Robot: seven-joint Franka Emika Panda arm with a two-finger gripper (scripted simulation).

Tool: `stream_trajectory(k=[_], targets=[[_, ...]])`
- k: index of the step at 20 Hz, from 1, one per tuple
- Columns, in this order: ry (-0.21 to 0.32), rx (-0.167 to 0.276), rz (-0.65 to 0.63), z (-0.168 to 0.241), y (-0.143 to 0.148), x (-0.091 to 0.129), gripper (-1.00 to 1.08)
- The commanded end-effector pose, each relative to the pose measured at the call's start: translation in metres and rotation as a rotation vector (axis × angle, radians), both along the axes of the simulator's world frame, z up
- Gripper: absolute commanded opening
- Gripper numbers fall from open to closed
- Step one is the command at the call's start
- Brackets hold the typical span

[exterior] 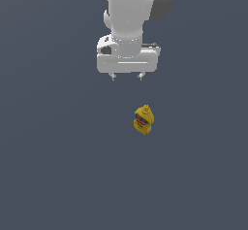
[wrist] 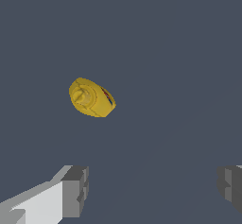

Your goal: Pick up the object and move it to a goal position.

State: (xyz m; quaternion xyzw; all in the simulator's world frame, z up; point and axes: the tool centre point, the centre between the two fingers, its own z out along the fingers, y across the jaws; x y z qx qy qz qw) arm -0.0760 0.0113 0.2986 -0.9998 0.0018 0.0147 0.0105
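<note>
So the tool (exterior: 127,77) is hanging off the white arm (exterior: 127,10), pointing down, with its two short fingertips (exterior: 113,76) spread wide apart and nothing between them. In the wrist view the tool (wrist: 152,190) shows the same thing: one grey pad (wrist: 75,190) on one side, the other pad way over at the opposite edge of the picture, just bare worktop in the gap. So it's open and not holding anything.

The bottle (exterior: 143,120) is a little yellow thing with a tapered top and a red-and-dark label band. In the exterior view it sits below the tool and a bit toward the exterior view's right, clear of the fingertips, not touching them. It looks roughly upright, tilted maybe a little, hard to say for sure. From the wrist camera you look down onto its cap, so the bottle (wrist: 91,97) shows as a yellow oval with the label peeking out on one side.

The worktop (exterior: 53,166) is a plain dark grey-blue surface that fills both views. No edges or corners show up, so I can't place the bottle against them.
</note>
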Motion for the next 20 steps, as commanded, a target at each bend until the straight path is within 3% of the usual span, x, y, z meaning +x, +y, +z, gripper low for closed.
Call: stream_trajectory(k=[1,9,20], targets=[[0.000,0.000,0.000,0.000,0.000,0.000,1.00],[0.030,0.015,0.019,-0.009,0.002,0.000,1.00],[0.028,0.014,0.043,-0.011,0.005,0.002,1.00]])
